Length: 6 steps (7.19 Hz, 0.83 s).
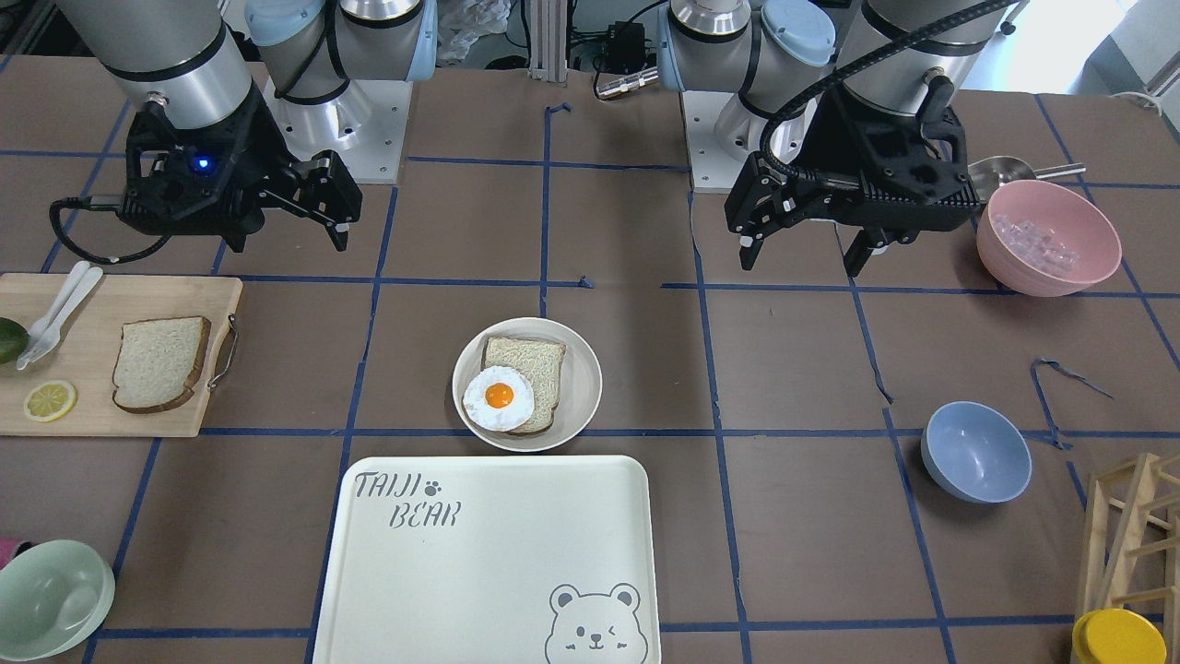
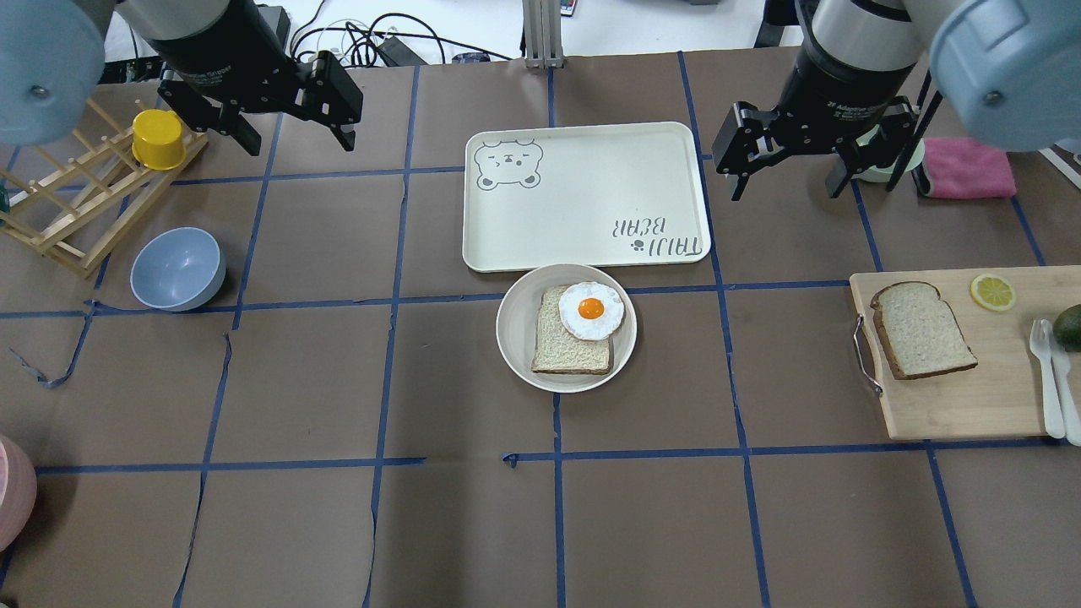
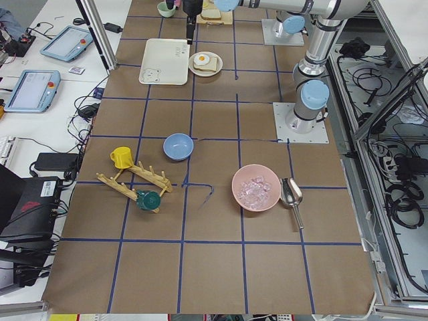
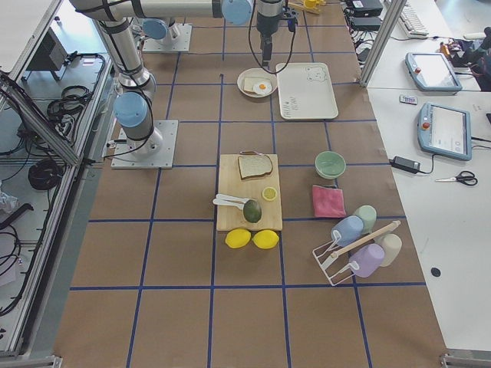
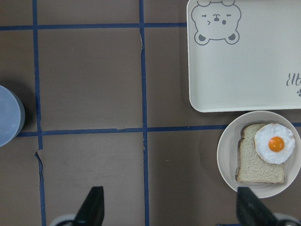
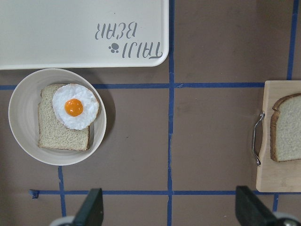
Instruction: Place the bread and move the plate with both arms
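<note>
The bread (image 1: 159, 362) lies flat on a wooden cutting board (image 1: 101, 410); it also shows in the overhead view (image 2: 922, 330) and at the right edge of the right wrist view (image 6: 288, 128). The plate (image 1: 583, 369) sits mid-table next to the tray and holds another slice topped with a fried egg (image 1: 498, 397); the plate also shows in the overhead view (image 2: 513, 325) and both wrist views (image 5: 226, 155) (image 6: 19, 113). My left gripper (image 2: 300, 142) is open and empty, high above the table. My right gripper (image 2: 785, 190) is open and empty, also high up, between the tray and the board.
A bear-print tray (image 2: 583, 194) lies just beyond the plate. A blue bowl (image 2: 177, 268), a wooden rack (image 2: 67, 203) and a yellow cup (image 2: 158, 139) stand on my left. A pink cloth (image 2: 967, 169) lies on my right. A pink bowl (image 1: 1048, 237) stands near my left arm.
</note>
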Each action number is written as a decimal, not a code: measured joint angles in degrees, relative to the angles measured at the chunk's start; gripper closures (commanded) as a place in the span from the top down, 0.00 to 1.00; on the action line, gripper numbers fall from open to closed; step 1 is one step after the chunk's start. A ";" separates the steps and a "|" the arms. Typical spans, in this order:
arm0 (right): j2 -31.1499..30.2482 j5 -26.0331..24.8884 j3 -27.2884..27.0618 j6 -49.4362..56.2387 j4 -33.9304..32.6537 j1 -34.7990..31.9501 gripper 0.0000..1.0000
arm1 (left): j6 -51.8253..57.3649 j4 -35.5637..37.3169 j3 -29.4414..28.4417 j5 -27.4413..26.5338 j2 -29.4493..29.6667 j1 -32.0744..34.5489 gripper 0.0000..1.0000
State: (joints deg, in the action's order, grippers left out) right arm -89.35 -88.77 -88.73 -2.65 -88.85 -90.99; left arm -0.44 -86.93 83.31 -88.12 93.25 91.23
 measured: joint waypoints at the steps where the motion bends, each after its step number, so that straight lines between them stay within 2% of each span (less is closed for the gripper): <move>1: -0.70 -0.26 -0.35 -2.58 0.13 0.05 1.00 | 0.00 -0.01 0.03 -0.02 0.01 0.00 1.00; 6: -2.60 -1.62 -2.66 -6.85 0.11 -0.06 1.00 | 0.00 0.01 0.09 0.04 0.23 -0.02 1.00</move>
State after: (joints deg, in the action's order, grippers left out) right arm -91.95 -90.39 -91.39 -9.50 -88.74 -91.05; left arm -0.44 -86.93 83.41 -88.08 93.49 91.21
